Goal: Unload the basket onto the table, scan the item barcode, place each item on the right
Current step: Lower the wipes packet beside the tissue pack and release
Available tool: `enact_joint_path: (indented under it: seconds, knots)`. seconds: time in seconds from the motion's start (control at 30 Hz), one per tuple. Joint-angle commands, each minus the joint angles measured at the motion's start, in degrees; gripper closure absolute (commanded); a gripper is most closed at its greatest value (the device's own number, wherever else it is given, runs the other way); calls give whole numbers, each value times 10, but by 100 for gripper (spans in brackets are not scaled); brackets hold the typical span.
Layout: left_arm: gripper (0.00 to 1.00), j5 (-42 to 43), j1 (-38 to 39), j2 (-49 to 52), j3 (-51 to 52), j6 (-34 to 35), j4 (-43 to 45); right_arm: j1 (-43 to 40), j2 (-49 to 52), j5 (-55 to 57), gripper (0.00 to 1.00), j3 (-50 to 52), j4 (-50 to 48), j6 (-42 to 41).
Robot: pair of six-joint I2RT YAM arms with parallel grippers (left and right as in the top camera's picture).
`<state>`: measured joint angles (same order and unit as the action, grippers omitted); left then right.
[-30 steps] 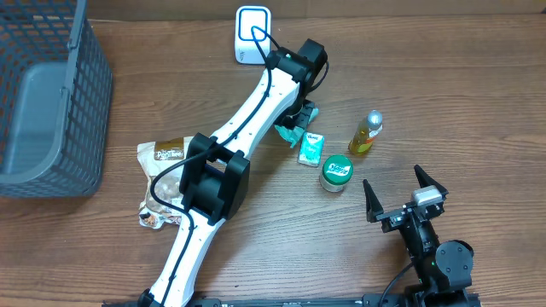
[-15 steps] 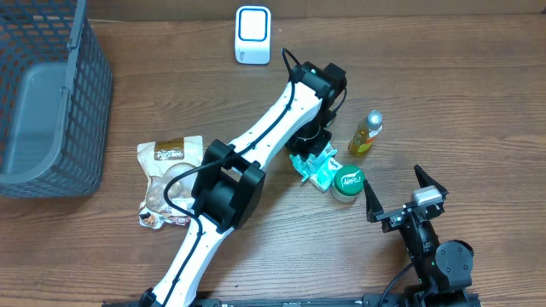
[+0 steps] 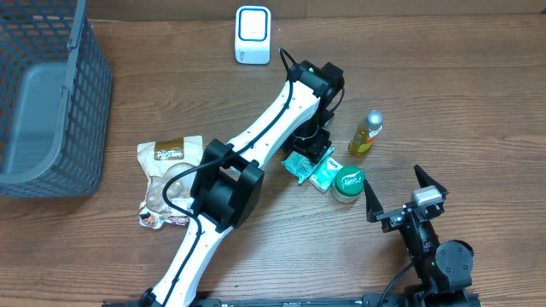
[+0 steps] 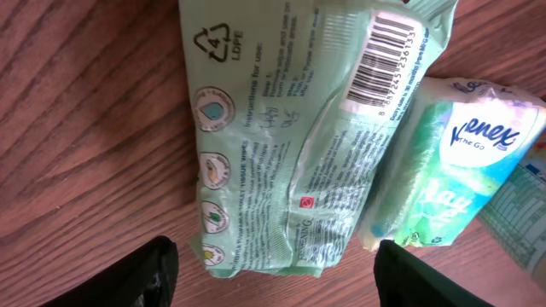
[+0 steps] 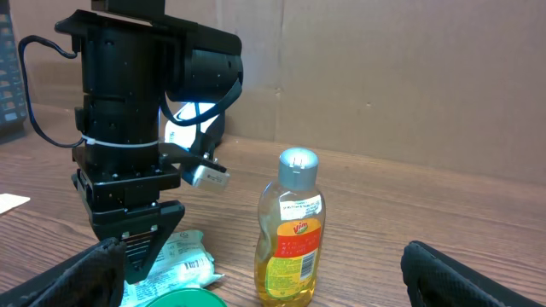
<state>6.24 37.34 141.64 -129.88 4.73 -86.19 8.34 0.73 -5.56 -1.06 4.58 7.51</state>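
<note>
One wipes pack [image 4: 281, 145] | (barcode up) | under spread left claw [image 4: 275, 281]

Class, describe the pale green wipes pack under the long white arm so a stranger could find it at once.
Follow the long white arm across the wooden table to its far end. Directly below that end lies the wipes pack, flat and barcode side up. Unlike the Kleenex pack beside it, it is plain pale green with a recycling triangle.
</note>
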Motion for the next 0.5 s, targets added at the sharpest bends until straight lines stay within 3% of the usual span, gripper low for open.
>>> enact_joint_path:
  seconds: [0.0,0.33,0.47]
  knots:
    - [28,21,-14,-44,-19,6,-1,-2,-6,4,0,6,-2,-1]
    - [30,23,-43,-203,-19,40,-21,-2,-6,4,0,6,-2,-1]
    - [29,-40,-45,-272,-19,68,-37,-2,-6,4,0,6,-2,-1]
